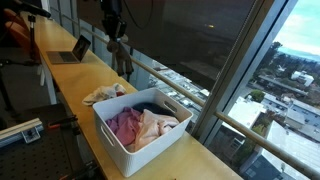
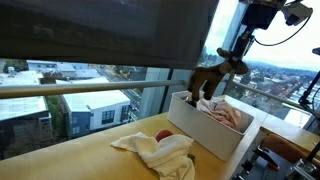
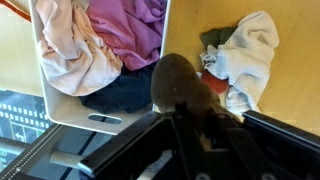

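Observation:
My gripper (image 1: pixel 118 44) is shut on a grey-brown stuffed toy (image 1: pixel 123 62) and holds it in the air, hanging down above the wooden table. In the wrist view the toy sticks out of the jaws (image 3: pixel 186 122), over the gap between a white bin (image 3: pixel 100 120) and a loose pile of clothes (image 3: pixel 250 50). In an exterior view the gripper (image 2: pixel 236 62) and the toy (image 2: pixel 210 80) hang just beyond the far end of the bin (image 2: pixel 200 130). The bin (image 1: pixel 118 140) holds pink (image 3: pixel 70 50), purple (image 3: pixel 130 30) and dark blue (image 3: pixel 125 95) garments.
The pile on the table (image 2: pixel 160 152) has a white cloth, a red piece (image 3: pixel 210 62) and a green piece (image 3: pixel 212 40); it also shows in an exterior view (image 1: pixel 105 95). A laptop (image 1: pixel 72 50) stands further along the table. Large windows run along the table's far edge.

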